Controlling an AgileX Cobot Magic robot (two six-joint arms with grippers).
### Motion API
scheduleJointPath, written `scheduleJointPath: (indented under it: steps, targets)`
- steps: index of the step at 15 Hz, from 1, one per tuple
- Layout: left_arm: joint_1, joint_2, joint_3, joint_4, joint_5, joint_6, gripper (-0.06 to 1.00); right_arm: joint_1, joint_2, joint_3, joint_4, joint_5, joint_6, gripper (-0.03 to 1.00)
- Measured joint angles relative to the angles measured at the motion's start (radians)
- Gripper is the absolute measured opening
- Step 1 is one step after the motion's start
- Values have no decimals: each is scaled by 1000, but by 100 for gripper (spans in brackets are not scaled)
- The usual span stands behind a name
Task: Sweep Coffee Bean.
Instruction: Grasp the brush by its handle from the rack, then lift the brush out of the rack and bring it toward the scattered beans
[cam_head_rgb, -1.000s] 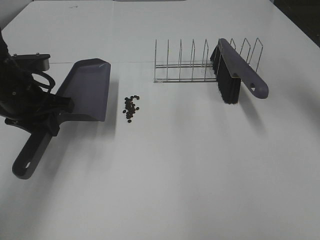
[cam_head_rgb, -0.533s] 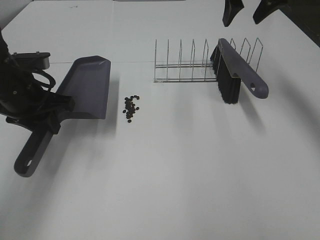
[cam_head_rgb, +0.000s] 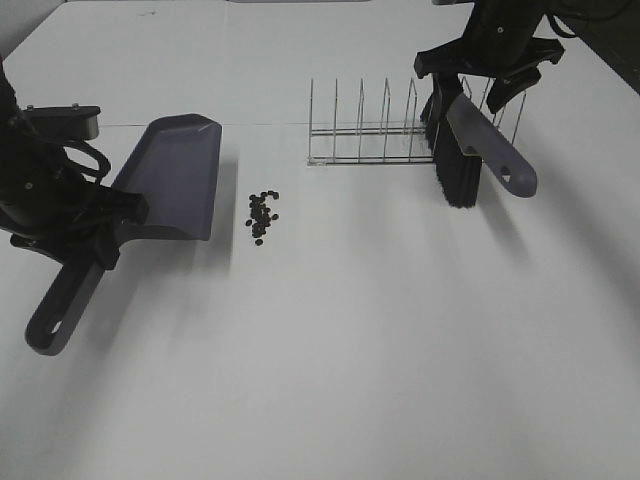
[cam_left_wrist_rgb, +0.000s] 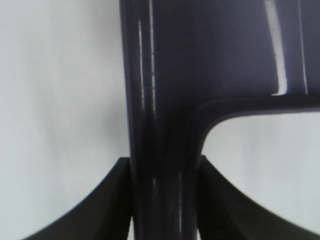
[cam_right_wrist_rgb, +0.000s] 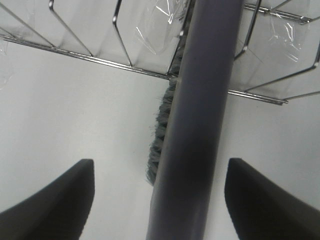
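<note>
We note white, unpatterned surface (cam_head_rgb: 380, 340). Dustpan (cam_head_rgb: 175, 180) glossy grey-purple, plain. Coffee bean (cam_head_rgb: 262, 217) cluster dark brown-black. Brush (cam_head_rgb: 487, 142) back same grey-purple as pan, bristles black. Wire rack (cam_head_rgb: 365, 160) silvery metal. Jaws on both arms black.

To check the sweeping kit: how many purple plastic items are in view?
2. The dustpan lies left of the coffee beans, its handle in the left tool; the brush rests in the wire rack, between the right tool's jaws.
</note>
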Motion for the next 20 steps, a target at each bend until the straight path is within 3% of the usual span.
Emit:
scheduleJointPath:
  steps: [9, 12, 14, 20]
  targets:
    - [0, 0, 0, 1, 14, 0, 35, 0, 93, 0, -10, -106, 1, 62]
    - [0, 0, 0, 5, 15, 0, 35, -9, 109, -2, -10, -119, 1, 61]
    - [0, 0, 0, 5, 15, 0, 35, -13, 123, -2, -18, -119, 1, 51]
    - [0, 0, 0, 5, 15, 0, 35, -14, 126, -3, -20, -112, 9, 51]
